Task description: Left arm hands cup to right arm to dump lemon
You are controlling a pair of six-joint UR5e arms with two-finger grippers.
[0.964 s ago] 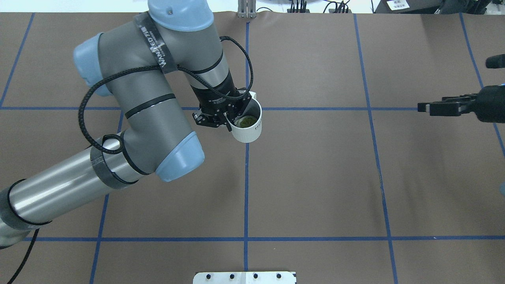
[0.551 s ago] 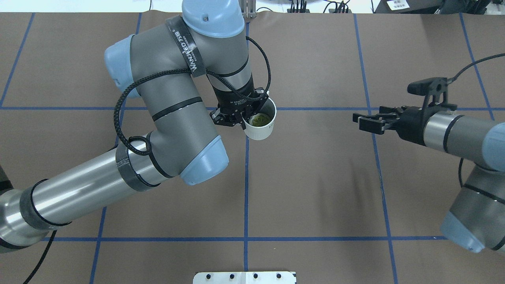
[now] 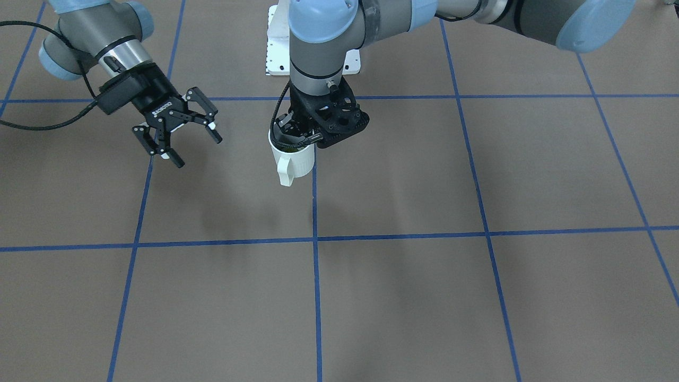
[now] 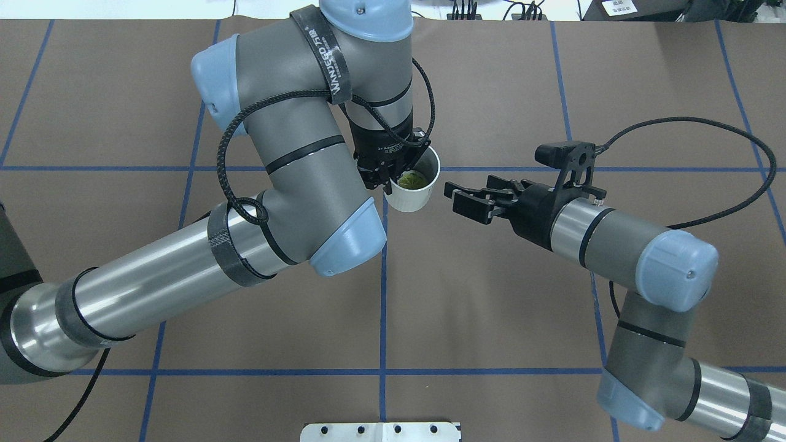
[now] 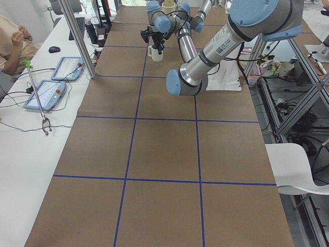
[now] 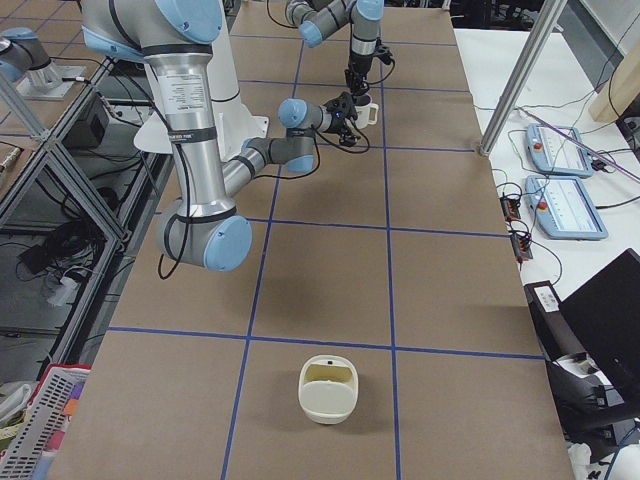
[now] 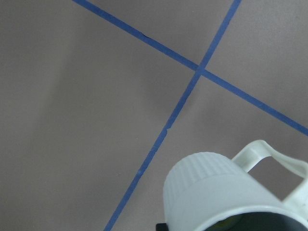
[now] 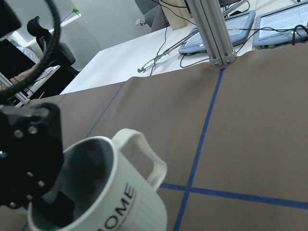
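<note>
The cup (image 4: 419,195), carried in the left gripper (image 4: 393,178), is displaced rightward, from astride the blue centre line (image 4: 384,294) to right of it. The right gripper (image 4: 456,198), earlier at the view's right edge, is advanced leftward to just beside the cup; the right arm (image 4: 620,242) is brought into view.

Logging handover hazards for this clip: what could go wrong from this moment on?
The left end effector pinches the cup by one side of its rim only; a nudge from the open right end effector, close beside it, could tip it and spill the lemon early. The handle points sideways, so the right grasp may slip on the round wall.
</note>
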